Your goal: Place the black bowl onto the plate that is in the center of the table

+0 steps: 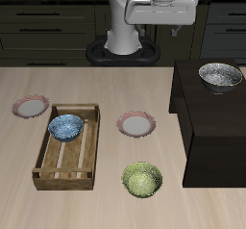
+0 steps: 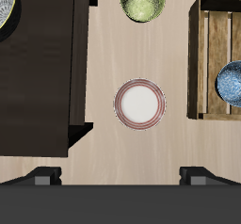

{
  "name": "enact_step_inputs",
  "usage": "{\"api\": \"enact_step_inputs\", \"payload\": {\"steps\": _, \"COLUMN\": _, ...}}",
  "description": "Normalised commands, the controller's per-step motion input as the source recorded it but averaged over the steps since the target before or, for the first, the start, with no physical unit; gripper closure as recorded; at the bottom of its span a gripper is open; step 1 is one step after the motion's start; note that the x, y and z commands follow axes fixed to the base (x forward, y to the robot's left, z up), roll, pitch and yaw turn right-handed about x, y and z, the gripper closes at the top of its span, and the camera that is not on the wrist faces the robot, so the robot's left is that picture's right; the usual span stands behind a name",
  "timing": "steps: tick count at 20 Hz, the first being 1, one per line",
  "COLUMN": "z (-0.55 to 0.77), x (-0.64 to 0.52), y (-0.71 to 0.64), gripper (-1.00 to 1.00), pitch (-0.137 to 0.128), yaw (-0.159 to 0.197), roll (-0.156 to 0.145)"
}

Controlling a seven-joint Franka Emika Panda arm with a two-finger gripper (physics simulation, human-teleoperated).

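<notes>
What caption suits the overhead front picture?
Black bowl sits on dark cabinet; pink-rimmed plate waits on tan table.

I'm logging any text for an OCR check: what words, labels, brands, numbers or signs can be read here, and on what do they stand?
None: no readable text, label, number or sign shows in either view.
The black bowl, the plate, the blue patterned bowl, the yellow-green bowl and the wooden crate carry patterns or grain only.
The gripper shows no marking.
</notes>
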Motion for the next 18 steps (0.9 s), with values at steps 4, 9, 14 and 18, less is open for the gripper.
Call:
{"api": "enact_step_inputs", "payload": {"steps": 4, "z": -0.03, "x": 0.32, "y": 0.16, "gripper": -1.00, "pitch": 0.034, "yaw": -0.016, "roll": -0.010}}
{"api": "enact_step_inputs", "payload": {"steps": 9, "z": -0.03, "x": 0.24, "y": 0.18, "gripper": -1.00, "pitch": 0.017, "yaw": 0.000, "roll": -0.013}}
{"api": "enact_step_inputs", "payload": {"steps": 14, "z": 0.00, "x": 0.08, "y": 0.27, "gripper": -1.00, "pitch": 0.014, "yaw": 0.007, "roll": 0.020}}
{"api": "enact_step_inputs", "payload": {"steps": 18, "z": 0.07, "x": 0.01, "y": 0.18, "gripper": -1.00, "pitch": -0.017, "yaw": 0.012, "roll": 0.016}}
